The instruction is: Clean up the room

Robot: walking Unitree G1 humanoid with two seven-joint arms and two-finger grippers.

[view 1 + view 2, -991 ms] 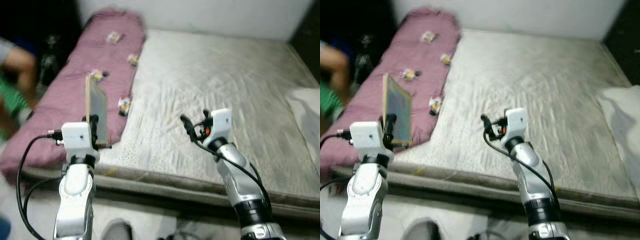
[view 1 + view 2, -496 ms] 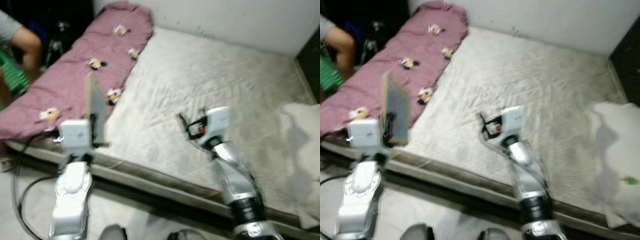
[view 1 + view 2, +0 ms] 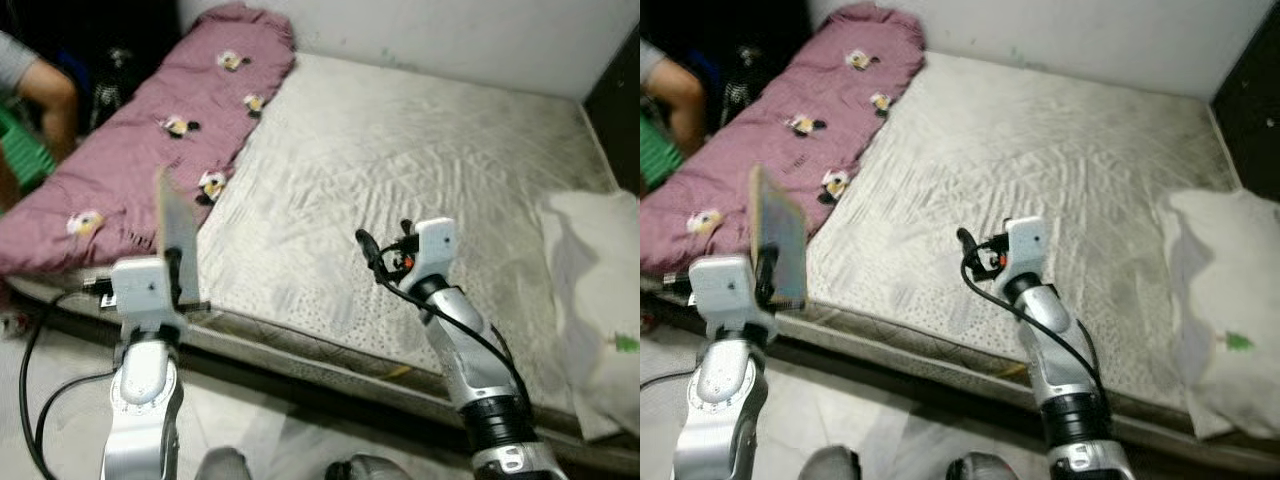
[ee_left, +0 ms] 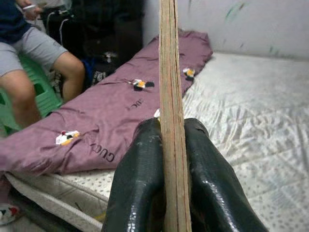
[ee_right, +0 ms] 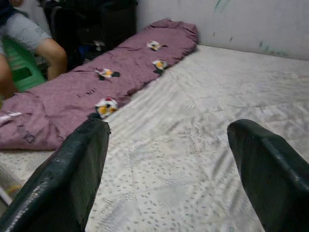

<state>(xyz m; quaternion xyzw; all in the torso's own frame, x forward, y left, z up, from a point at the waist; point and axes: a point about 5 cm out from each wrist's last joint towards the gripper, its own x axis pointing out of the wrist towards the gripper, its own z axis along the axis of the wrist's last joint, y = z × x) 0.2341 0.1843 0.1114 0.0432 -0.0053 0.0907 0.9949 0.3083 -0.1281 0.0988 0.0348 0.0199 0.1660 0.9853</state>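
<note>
Wide bed with bare grey-white quilted mattress (image 3: pixel 420 150), maroon duvet (image 3: pixel 150 150) along its left, white pillow (image 3: pixel 1220 290) at right. Left tool (image 4: pixel 171 159) pinching thin flat wooden board (image 3: pixel 176 232), upright, edge-on, above bed's near-left edge. Right tool (image 5: pixel 169 169) spread wide over mattress.

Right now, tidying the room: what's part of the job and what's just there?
In the job:
left gripper, shut on the thin flat board, held upright
right gripper, open above the mattress

Just there:
purple quilt
white pillow
seated person
</note>
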